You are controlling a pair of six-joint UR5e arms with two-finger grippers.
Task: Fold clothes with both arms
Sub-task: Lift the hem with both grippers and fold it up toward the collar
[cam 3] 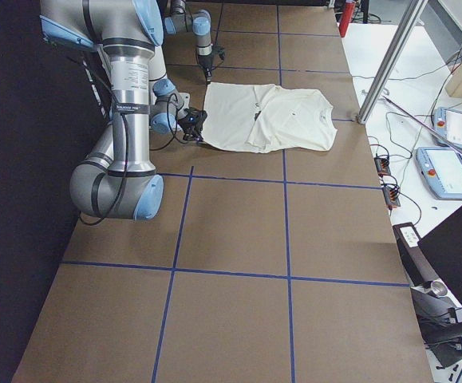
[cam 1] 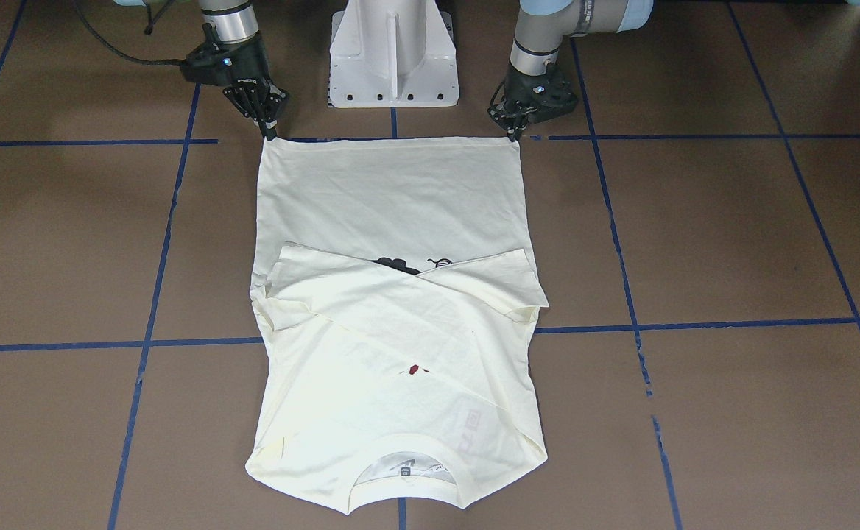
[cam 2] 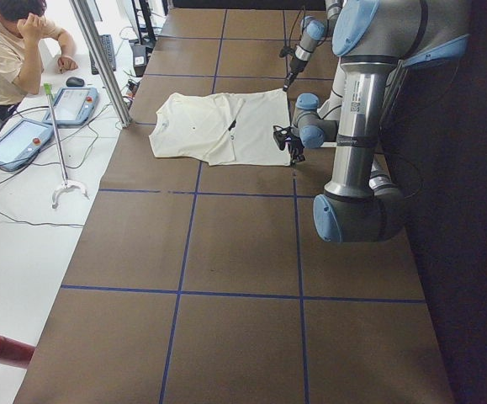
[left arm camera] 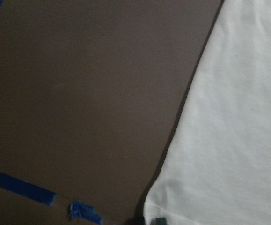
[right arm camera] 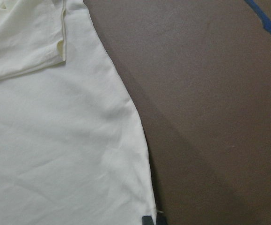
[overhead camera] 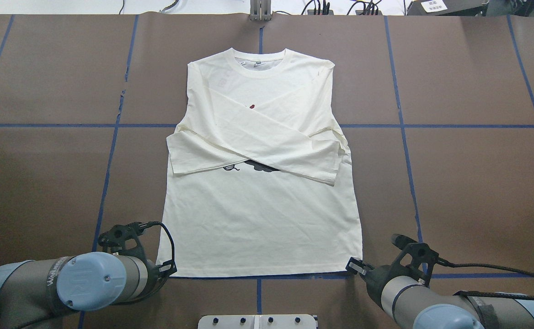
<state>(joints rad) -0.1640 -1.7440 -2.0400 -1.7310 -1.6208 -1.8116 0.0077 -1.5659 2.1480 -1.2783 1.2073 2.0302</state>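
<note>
From the front we saw the cream-white long-sleeved T-shirt [cam 1: 393, 191] lying flat mid-table on the brown taped table [cam 1: 732, 235], its sleeves crossed over the chest. The black right gripper [cam 1: 268, 132] and the black left gripper [cam 1: 515, 134] were each closed on a hem corner nearest the robot. Overhead, the collar lay at the far side. The wrist views showed cloth edge and table.
</note>
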